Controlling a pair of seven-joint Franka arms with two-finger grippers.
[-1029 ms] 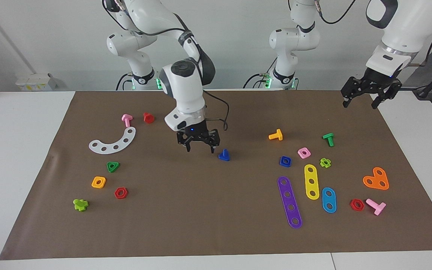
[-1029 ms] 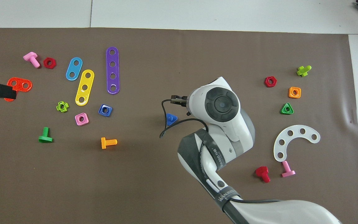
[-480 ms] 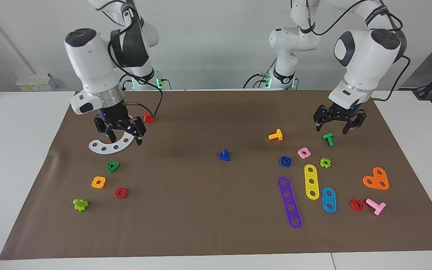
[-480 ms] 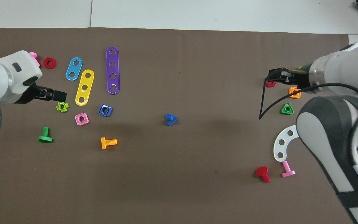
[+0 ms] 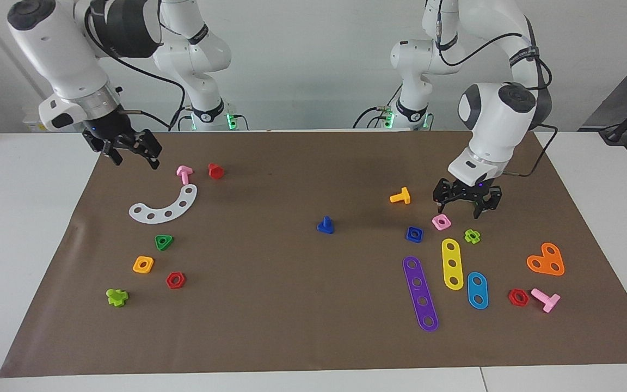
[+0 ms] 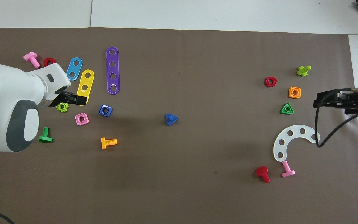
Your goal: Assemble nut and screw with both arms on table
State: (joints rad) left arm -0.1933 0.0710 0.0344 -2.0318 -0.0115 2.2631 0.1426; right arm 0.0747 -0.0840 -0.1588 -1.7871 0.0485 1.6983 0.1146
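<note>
Over the pink nut (image 5: 441,221), my left gripper (image 5: 465,204) hangs spread; the nut (image 5: 414,234) lies beside, the screw (image 5: 325,225) mid-mat. I risk pinching pink. My right gripper (image 5: 126,153) moves away, spread.

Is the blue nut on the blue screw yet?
Not yet. The blue screw stands alone mid-mat, head down, shaft up. The blue nut lies apart from it, toward the left arm's end. The left gripper, open, is high over the pink nut, holding nothing. The right gripper moves away, open and empty. Left: grab the nut and join them.
</note>
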